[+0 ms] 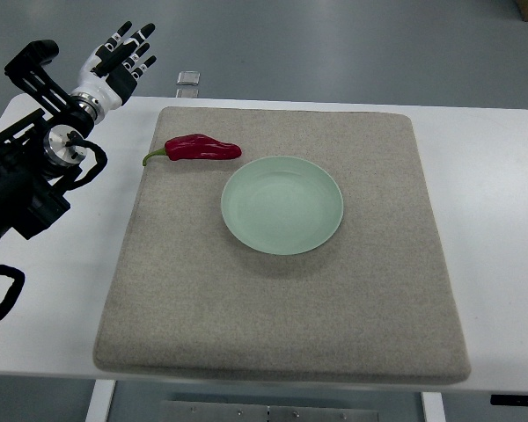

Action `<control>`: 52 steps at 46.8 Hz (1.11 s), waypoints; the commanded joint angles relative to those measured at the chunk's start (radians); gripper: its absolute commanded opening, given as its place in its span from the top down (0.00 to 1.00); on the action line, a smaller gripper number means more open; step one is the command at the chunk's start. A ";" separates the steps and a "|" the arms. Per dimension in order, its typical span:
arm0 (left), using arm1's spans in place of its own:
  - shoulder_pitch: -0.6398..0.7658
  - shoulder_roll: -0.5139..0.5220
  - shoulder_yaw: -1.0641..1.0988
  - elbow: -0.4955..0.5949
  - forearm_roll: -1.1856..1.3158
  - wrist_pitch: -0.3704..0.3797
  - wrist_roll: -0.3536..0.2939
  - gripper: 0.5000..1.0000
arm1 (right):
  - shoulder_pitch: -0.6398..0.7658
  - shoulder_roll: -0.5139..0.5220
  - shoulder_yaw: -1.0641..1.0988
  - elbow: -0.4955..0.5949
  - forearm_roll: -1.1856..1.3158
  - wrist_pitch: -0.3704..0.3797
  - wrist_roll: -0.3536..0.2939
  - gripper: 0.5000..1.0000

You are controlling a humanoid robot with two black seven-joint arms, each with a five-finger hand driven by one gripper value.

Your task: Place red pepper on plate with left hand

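Note:
A red pepper [202,148] with a green stem lies on the beige mat, just up and left of the pale green plate [282,204]. The plate holds nothing. My left hand [123,54] is raised at the upper left, over the table's far left corner, well away from the pepper. Its fingers are spread and hold nothing. No right arm shows in this view.
A beige mat [282,308] covers most of the white table [493,220]. A small clear object [188,80] sits at the table's far edge. My black left arm [26,167] and a cable loop [0,294] lie along the left edge.

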 commanded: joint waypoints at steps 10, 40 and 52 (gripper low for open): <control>-0.012 0.001 0.000 -0.010 0.232 0.008 0.000 0.04 | 0.000 0.000 0.000 0.000 0.000 0.000 0.000 0.14; -0.068 -0.001 0.043 -0.076 0.942 -0.001 0.002 0.05 | 0.000 0.000 0.000 0.000 0.000 0.000 0.000 0.14; -0.110 -0.001 0.221 -0.090 1.059 -0.001 0.000 0.05 | 0.000 0.000 0.000 0.000 0.000 0.000 0.000 0.14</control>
